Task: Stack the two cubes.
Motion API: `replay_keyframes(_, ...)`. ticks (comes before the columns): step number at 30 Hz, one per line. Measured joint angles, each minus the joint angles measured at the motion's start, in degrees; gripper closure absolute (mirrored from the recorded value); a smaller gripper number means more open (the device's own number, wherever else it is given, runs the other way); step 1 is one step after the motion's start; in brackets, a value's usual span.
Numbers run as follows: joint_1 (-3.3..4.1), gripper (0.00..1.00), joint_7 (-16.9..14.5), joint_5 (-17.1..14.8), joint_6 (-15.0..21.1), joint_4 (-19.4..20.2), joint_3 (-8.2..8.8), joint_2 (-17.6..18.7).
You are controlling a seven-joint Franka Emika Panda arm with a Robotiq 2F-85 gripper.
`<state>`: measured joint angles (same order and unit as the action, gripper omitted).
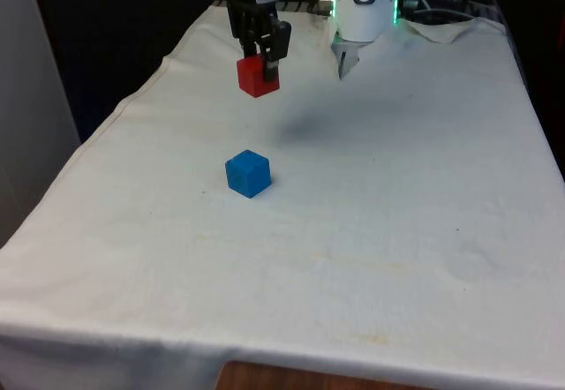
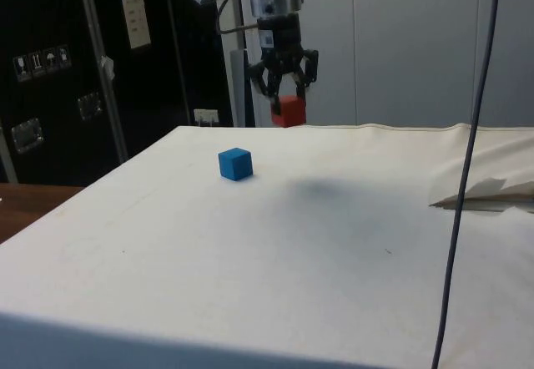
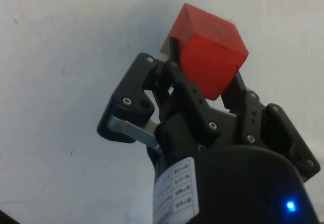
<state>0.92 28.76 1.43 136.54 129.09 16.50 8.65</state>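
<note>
My gripper [image 1: 261, 59] is shut on a red cube [image 1: 257, 76] and holds it well above the white cloth, towards the far end of the table. From the side the same gripper [image 2: 284, 93] carries the red cube [image 2: 289, 111] in the air. Close up, the red cube [image 3: 208, 57] sits tilted between the two black fingers [image 3: 173, 64]. A blue cube [image 1: 247, 174] rests on the cloth nearer the camera, below the gripper and apart from it. In the side view the blue cube [image 2: 235, 164] lies lower and to the left of the held cube.
The white cloth [image 1: 380, 231] covers the whole table. A crumpled fold of cloth [image 2: 488, 194] lies at the side view's right, with a dark cable [image 2: 467, 135] hanging in front of it. The robot's base [image 1: 364, 6] stands at the far end.
</note>
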Motion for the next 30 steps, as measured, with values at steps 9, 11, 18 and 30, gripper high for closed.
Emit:
replay_keyframes(9, 0.11, 1.00, 0.00, -0.69, -1.83, -6.07, -0.52, 4.64)
replay_keyframes(11, 0.11, 1.00, 0.00, -0.92, -2.58, -7.51, -0.69, 5.56)
replay_keyframes(18, 0.23, 1.00, 0.57, -1.15, -3.95, -12.89, -1.60, 9.28)
replay_keyframes(30, 0.46, 1.00, 2.23, -1.15, -5.96, -19.71, -3.21, 13.87)
